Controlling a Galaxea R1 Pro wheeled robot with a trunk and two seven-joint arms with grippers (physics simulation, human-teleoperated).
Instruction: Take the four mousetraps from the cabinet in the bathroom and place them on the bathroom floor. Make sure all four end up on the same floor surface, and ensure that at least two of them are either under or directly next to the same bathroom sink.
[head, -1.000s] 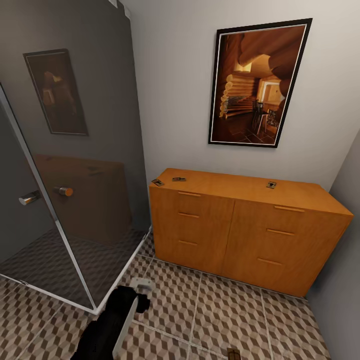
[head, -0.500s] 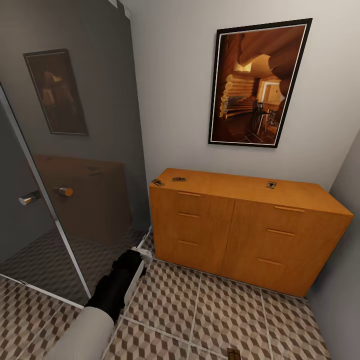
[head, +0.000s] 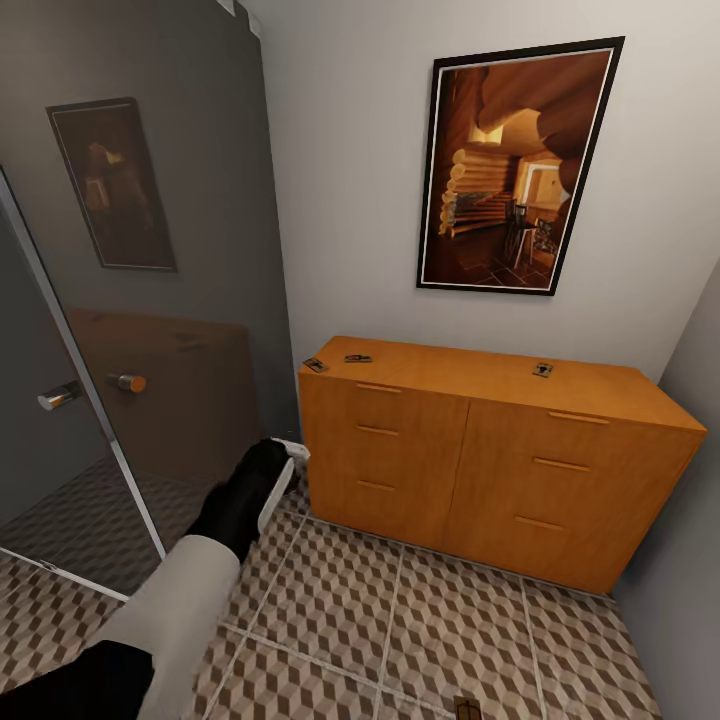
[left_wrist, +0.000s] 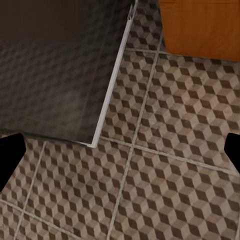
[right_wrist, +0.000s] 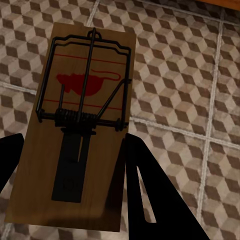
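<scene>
Three mousetraps lie on top of the orange-brown cabinet (head: 480, 460): one at the left corner (head: 315, 365), one beside it (head: 358, 358), one toward the right (head: 543, 370). Over the cube-pattern bathroom floor (right_wrist: 200, 75), my right gripper (right_wrist: 72, 165) is shut on a fourth mousetrap (right_wrist: 85, 120), a tan board with a dark spring bar and a red mouse mark. A small tan board (head: 467, 708) shows at the head view's bottom edge. My left gripper (head: 287, 458) hangs open and empty by the cabinet's lower left corner, its fingertips (left_wrist: 10, 152) wide apart. The sink is out of view.
The glass shower wall (head: 150, 300) with its metal frame edge (left_wrist: 112, 85) stands left of the cabinet, close to my left arm. A framed picture (head: 515, 165) hangs on the wall above. A grey wall (head: 690, 480) closes the right side. Tiled floor (head: 400, 620) lies open before the cabinet.
My left arm has risen and reached forward along the shower glass, toward the cabinet's lower left corner. The traps on the cabinet have not moved.
</scene>
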